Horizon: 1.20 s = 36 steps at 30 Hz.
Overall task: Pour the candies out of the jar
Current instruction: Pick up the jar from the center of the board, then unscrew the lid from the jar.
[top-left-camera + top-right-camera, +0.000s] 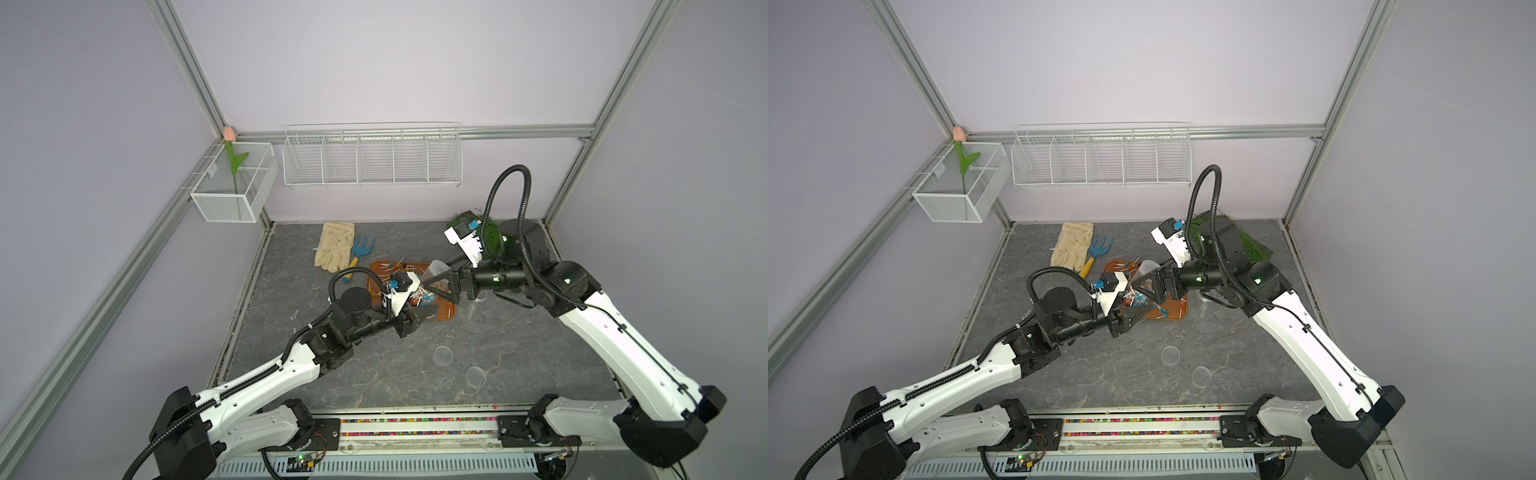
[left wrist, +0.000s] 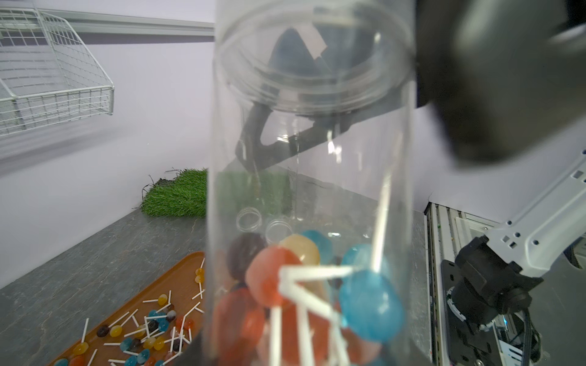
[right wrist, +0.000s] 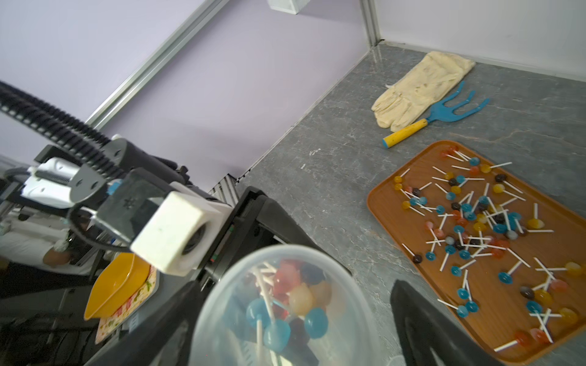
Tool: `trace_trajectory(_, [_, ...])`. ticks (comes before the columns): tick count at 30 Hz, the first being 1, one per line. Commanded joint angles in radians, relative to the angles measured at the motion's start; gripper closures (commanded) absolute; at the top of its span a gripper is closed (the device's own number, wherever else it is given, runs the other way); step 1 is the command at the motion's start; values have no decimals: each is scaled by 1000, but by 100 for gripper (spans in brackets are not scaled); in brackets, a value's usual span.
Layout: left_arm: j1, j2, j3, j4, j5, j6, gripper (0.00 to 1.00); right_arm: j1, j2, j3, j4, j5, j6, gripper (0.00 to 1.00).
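Grey marbled bench (image 1: 374, 374), orange tray (image 3: 390, 202), clear jar (image 2: 310, 158) over the tray, your left pincer (image 1: 424, 309) clenched on its base end, your right pincer (image 3: 295, 285) released (standing loose around the mouth), candies (image 3: 475, 228) strewn on tray, some inside jar.

Jar (image 1: 434, 270), left hand (image 1: 424, 308), right hand (image 1: 436, 279) over tray (image 1: 445, 314); glove (image 1: 333, 246), rake (image 1: 364, 247) behind; near table (image 1: 374, 376) free, lids (image 1: 443, 356) flat.

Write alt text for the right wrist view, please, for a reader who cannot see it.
A clear jar of candies appears between the right gripper's open fingers; more candies lie scattered on an orange tray on the grey table.
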State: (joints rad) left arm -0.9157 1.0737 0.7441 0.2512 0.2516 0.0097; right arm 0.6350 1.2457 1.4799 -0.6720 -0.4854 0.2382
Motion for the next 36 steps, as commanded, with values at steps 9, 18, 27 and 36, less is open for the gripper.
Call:
trace_trajectory(9, [-2,-27,-35,83,-82,-21,57,38,-30,-44,243,169,199,0])
trace_trajectory(18, [-4,-44,-46,82,-99,-21,57,104,39,8,185,261,161,16])
trace_trajectory(27, [-3,-44,-49,86,-97,-21,58,105,36,4,211,256,168,36])
trace_trajectory(36, [-5,-44,-51,86,-97,-23,58,105,28,4,218,260,165,38])
